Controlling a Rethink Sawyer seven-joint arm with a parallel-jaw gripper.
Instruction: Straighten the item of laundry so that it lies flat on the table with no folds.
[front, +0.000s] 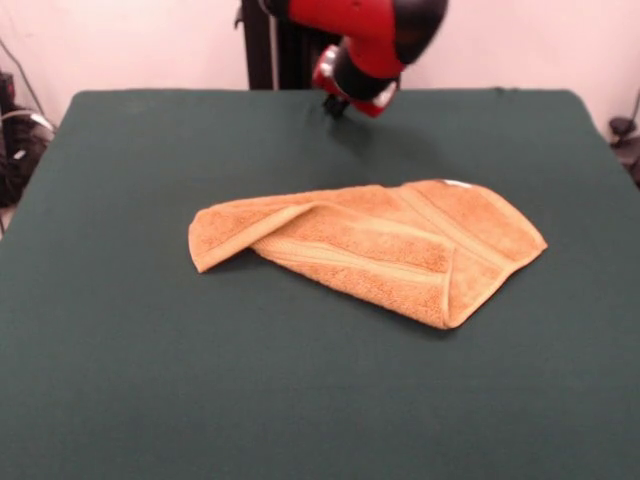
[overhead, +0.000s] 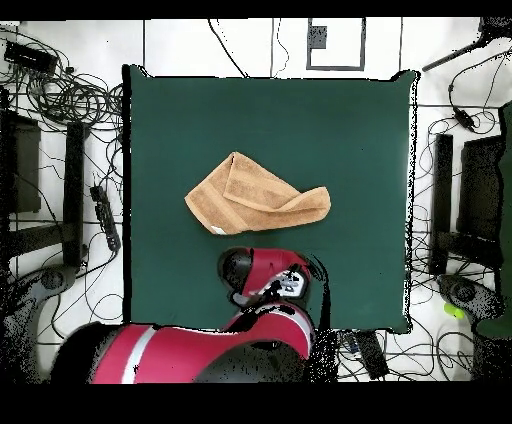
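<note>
— Where is the hand towel?
— I see the orange-tan hand towel (front: 385, 247) (overhead: 255, 197) near the middle of the green table (front: 150, 380) (overhead: 360, 130), folded over itself.
— And the gripper (front: 334, 104)?
— Above the far edge, apart from it. I cannot tell its opening.

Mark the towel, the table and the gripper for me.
towel (front: 400, 255): front view, folded top layer.
table (front: 150, 380): front view, bare green cloth.
gripper (front: 333, 106): front view, dark tip under the red wrist.
</note>
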